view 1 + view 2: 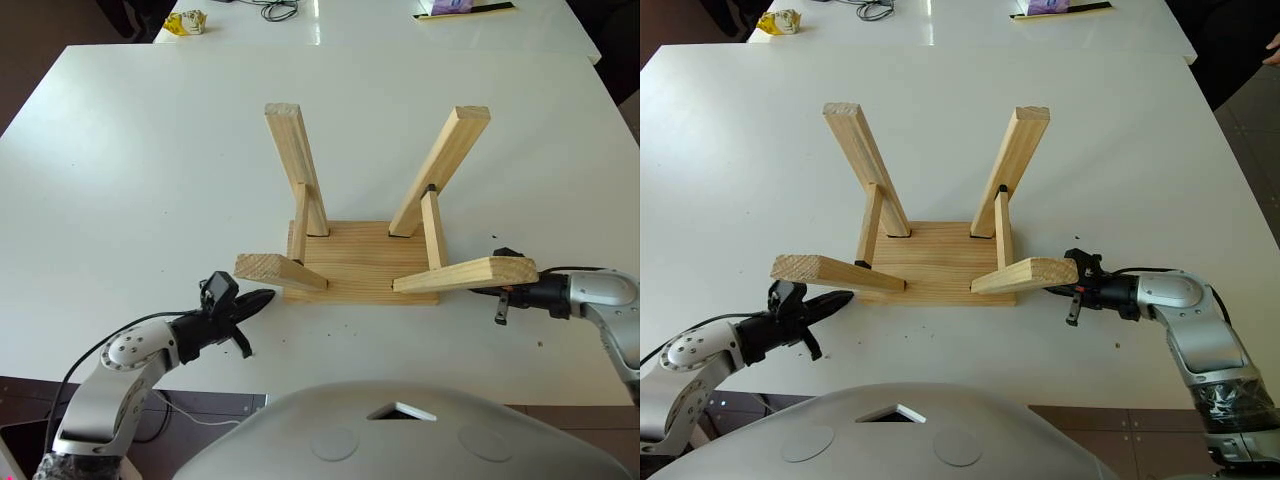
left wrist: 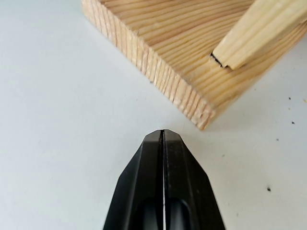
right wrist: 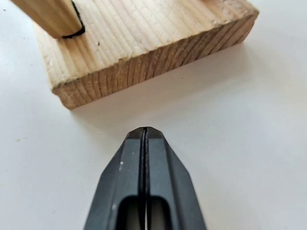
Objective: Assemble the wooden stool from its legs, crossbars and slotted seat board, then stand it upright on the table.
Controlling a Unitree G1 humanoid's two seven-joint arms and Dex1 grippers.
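The wooden stool lies upside down mid-table, its slotted seat board (image 1: 350, 262) flat on the white surface. All its legs point up and splay outward; the front left leg (image 1: 278, 270) and front right leg (image 1: 465, 275) lean toward me. A crossbar (image 1: 298, 220) joins the left pair, another crossbar (image 1: 433, 230) the right pair. My left gripper (image 1: 268, 296) is shut and empty, resting low just short of the board's front left corner (image 2: 201, 120). My right gripper (image 1: 1065, 290) is shut and empty too, close to the board's front right corner (image 3: 67, 96), partly under the front right leg.
The table's front edge (image 1: 300, 385) runs close behind both arms. A second white table (image 1: 400, 25) stands beyond, carrying a yellow wrapper (image 1: 186, 22) and cables. Open tabletop lies to the left, right and behind the stool.
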